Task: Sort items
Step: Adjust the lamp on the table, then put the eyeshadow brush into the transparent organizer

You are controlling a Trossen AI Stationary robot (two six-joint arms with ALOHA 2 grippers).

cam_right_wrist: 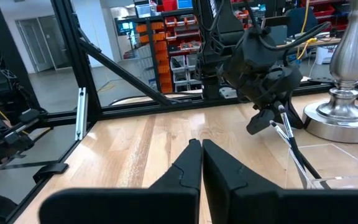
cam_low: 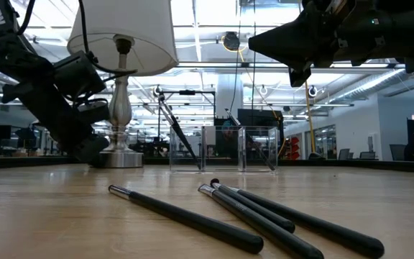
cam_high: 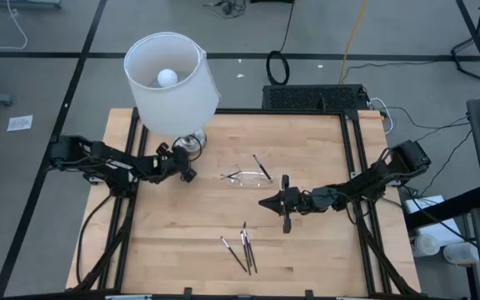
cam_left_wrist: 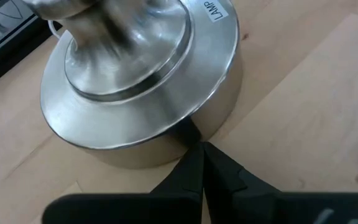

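Observation:
Four dark sticks with silvery ends (cam_high: 242, 248) (cam_low: 264, 216) lie flat on the wooden table near its front edge. More sticks (cam_high: 262, 167) (cam_right_wrist: 297, 155) lean inside the small clear tray (cam_high: 247, 177) (cam_low: 221, 150) at the table's middle. My left gripper (cam_high: 188, 173) (cam_left_wrist: 202, 152) is shut and empty, low at the table beside the lamp's silver base (cam_high: 192, 142) (cam_left_wrist: 142, 93). My right gripper (cam_high: 263, 202) (cam_right_wrist: 201, 146) is shut and empty, held level above the table just near-right of the tray. My left gripper's shut fingertips (cam_left_wrist: 197, 163) slant down to the foot of the lamp base's wall (cam_left_wrist: 211, 127). I cannot tell whether they touch the base or stop just short of it.
The lamp's white shade (cam_high: 171, 79) overhangs the table's far left corner. A black frame (cam_high: 352, 150) runs along the table's edges. Bare wood (cam_high: 173, 242) lies left of the loose sticks and between them and the tray.

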